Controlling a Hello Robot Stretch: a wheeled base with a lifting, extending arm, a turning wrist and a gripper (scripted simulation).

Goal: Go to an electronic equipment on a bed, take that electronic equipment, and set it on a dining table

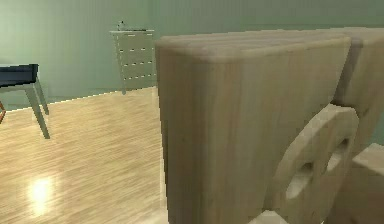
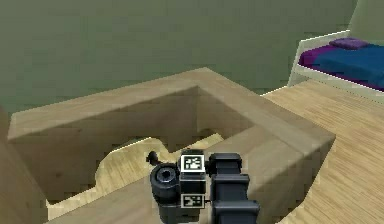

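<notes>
A bed (image 2: 345,62) with a purple and blue cover and a white frame stands at the arm side view's upper right, on a wooden floor. The arm's dark bar rises from the bottom edge, with two white marker squares (image 2: 192,163) at its end. The gripper (image 2: 160,178) sits just left of them, low in the picture. It is in front of a pale wooden box-like piece of furniture (image 2: 200,100). I cannot tell whether it holds anything.
In the forward view a big pale wooden piece (image 1: 250,120) with a round cut-out part stands very close on the right. A pale set of shelves (image 1: 135,58) stands at the green back wall. A dark table (image 1: 20,80) is at the left. Wooden floor (image 1: 90,150) lies open between.
</notes>
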